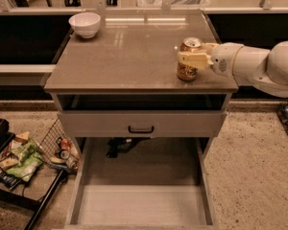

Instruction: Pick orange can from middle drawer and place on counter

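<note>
The fingers [194, 60] are set narrowly around the orange can [186, 72], one pale finger lying flat across its front just below the silver top; the other finger is hidden behind the can. The gripper [187, 59] reaches in from the right on a white arm [257, 67], level with the can's upper half. Under the fingers the can stands upright, its base on the counter [129, 51], close to the front right corner. Well to the left of the fingers and further back, a white bowl [85, 24] sits at the counter's far left corner. Below the fingers is a closed drawer front [105, 123] with a black handle, and lower still the middle drawer [141, 206] is pulled out over the speckled floor [252, 166].
</note>
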Available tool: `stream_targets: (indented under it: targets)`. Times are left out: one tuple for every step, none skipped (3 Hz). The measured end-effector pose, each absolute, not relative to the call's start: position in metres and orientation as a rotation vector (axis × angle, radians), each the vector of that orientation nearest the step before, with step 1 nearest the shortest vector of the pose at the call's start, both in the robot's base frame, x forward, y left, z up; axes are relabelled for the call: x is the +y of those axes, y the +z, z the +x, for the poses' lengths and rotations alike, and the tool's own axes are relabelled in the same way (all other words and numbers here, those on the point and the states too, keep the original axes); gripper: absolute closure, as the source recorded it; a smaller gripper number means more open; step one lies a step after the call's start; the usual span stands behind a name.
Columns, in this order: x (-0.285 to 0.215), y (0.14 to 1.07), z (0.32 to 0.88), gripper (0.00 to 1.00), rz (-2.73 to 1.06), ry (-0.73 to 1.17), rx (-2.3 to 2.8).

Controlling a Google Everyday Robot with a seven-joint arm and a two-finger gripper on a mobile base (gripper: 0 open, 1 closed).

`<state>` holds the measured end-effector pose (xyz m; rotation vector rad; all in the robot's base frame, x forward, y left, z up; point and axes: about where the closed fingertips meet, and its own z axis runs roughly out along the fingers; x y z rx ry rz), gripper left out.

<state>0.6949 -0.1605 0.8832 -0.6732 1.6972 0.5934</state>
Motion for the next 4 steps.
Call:
stream_targets:
  targets:
    - [-0.16, 0.885, 0.695, 0.59, -0.673, 0.594, 1.697]
    - [-0.16, 0.885, 0.695, 0.36, -0.673, 0.594, 1.697]
    - [-0.16, 0.886, 0.695, 0.13, -0.673, 0.594, 1.697]
    - [-0.161, 0.901, 0.691, 0.0, -0.694, 0.583, 1.663]
